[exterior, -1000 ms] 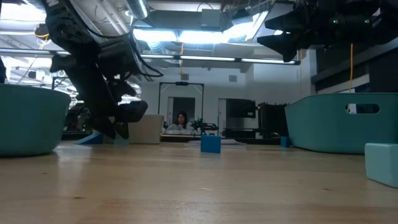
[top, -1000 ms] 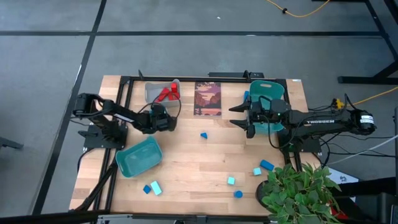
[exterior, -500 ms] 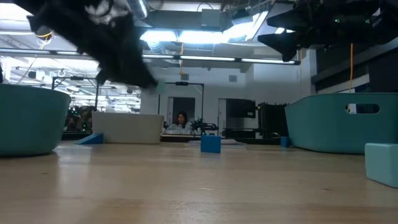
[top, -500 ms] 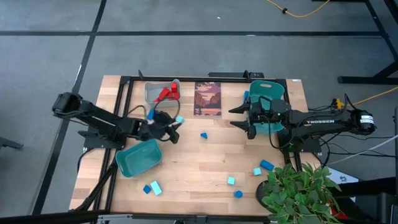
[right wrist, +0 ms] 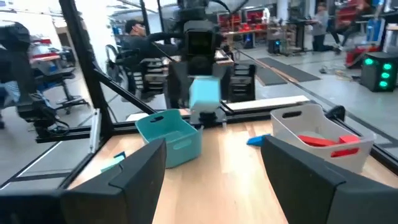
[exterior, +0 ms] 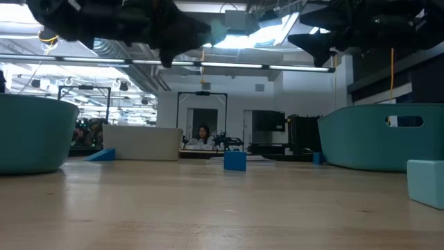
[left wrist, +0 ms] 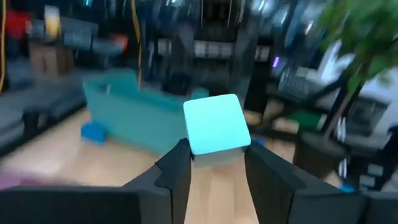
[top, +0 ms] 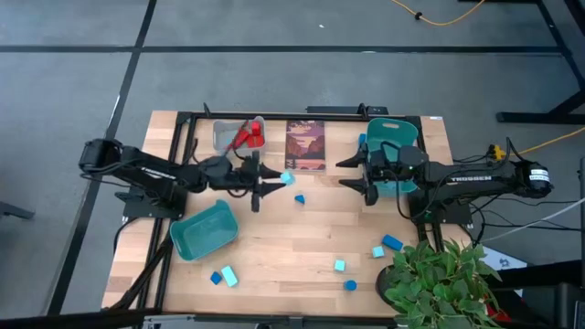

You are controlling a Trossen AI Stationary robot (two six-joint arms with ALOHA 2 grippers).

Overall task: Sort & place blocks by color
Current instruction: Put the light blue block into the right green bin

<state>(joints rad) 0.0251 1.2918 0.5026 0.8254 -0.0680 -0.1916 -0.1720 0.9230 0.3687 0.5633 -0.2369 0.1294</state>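
Note:
My left gripper (top: 280,179) hovers above the table's middle, pointing level toward the right edge, shut on a light cyan block (left wrist: 216,123). The right wrist view faces this block (right wrist: 204,93) head on. My right gripper (top: 345,174) hangs open with nothing between its fingers, in front of the far right teal bin (top: 393,151). A dark blue block (top: 299,197) lies on the table below the two grippers. Red blocks (top: 245,137) lie in the grey bin (top: 224,132). More blue and cyan blocks (top: 339,265) lie scattered near the front edge. My left gripper pinches the cyan block between its two fingers (left wrist: 177,168), which sit on the lower part of two opposite sides (left wrist: 198,152). The fingers come at it level, from the table's left. The block is lifted clear of the table, most of it standing free past the fingertips.
A second teal bin (top: 203,228) sits tilted at the near left. A dark picture card (top: 305,144) lies at the far middle. A potted plant (top: 439,279) overhangs the near right corner. A person sits in the room beyond the table (exterior: 202,133).
My left gripper has risen from the tabletop near the grey bin and gone toward the table's right edge. It has tipped from pointing down to pointing level, carrying the cyan block up clear of the table.

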